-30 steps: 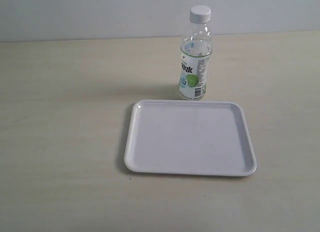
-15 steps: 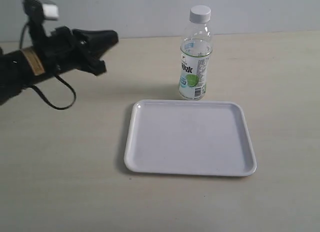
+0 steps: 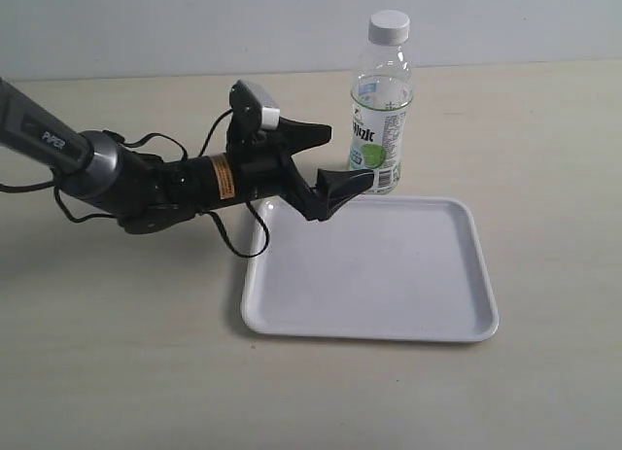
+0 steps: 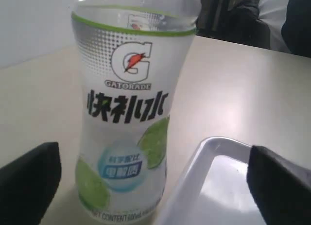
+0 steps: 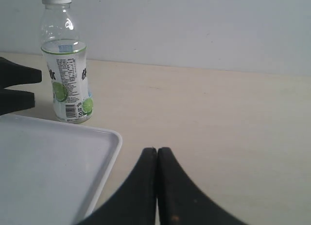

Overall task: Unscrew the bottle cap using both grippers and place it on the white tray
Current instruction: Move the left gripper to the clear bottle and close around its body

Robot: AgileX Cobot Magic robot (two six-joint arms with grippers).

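Observation:
The bottle (image 3: 379,129) stands upright just behind the white tray (image 3: 369,275), with the bottle cap (image 3: 389,24) screwed on top. My left gripper (image 3: 335,160) is open and lies level over the tray's far left corner. Its fingertips point at the bottle's lower half, a little short of it. In the left wrist view the bottle's label (image 4: 129,113) fills the space ahead between both fingers (image 4: 29,186), and the cap is out of frame. My right gripper (image 5: 157,152) is shut on nothing, high over the table beside the tray (image 5: 48,162), far from the bottle (image 5: 65,79).
The left arm's black body and cables (image 3: 146,183) stretch over the table left of the tray. A pale wall (image 3: 194,22) runs behind the table's far edge. The right arm is outside the exterior view.
The left arm entered from the left and swept right and forward to the bottle's side, its jaws now spread. Bottle and tray have stayed put.

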